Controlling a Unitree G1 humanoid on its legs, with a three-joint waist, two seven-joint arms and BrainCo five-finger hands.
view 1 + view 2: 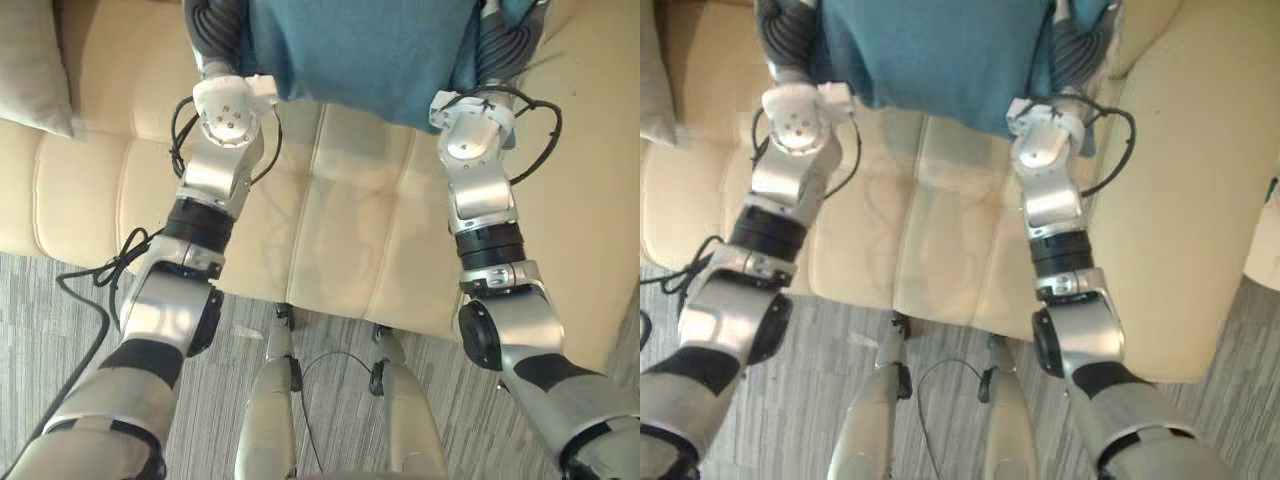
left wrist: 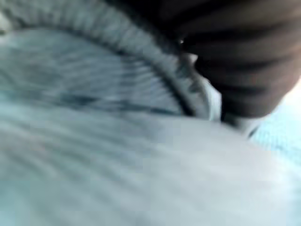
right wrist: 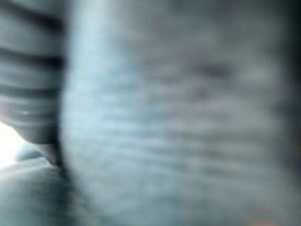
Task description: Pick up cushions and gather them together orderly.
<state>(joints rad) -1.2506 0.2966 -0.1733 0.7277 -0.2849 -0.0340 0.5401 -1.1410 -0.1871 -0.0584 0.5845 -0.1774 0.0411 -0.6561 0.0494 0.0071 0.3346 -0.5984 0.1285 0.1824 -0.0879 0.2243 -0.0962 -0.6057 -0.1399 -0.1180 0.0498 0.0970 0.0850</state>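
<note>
Flanking one teal cushion (image 1: 360, 50), two hands: left hand (image 1: 212, 25) against its left edge, right hand (image 1: 505, 45) against its right edge, each dark ribbed cover touching the fabric. Grip of either hand: cannot tell whether released, clenched or grasping, with the cushion in the way on both sides. From the left wrist, teal weave pressed very close beside the ribbed cover (image 2: 244, 56); from the right wrist, much the same, cover (image 3: 28, 70) hard against blurred teal cloth.

Cushions counted: two. The teal one sitting between both arms over the seat of one cream sofa (image 1: 340, 230), toward its back, lower edge hanging across the stitched seat panels; lifted or resting, cannot tell. One grey cushion (image 1: 30, 65) at the far left end of the same sofa, lying on the seat by the corner, well apart from the teal one and from both hands.

Sofa counted: one, cream, tufted into square panels, with one broad armrest (image 1: 1180, 200) on the right side. In front of the seat, grey striped floor (image 1: 30, 330).
</note>
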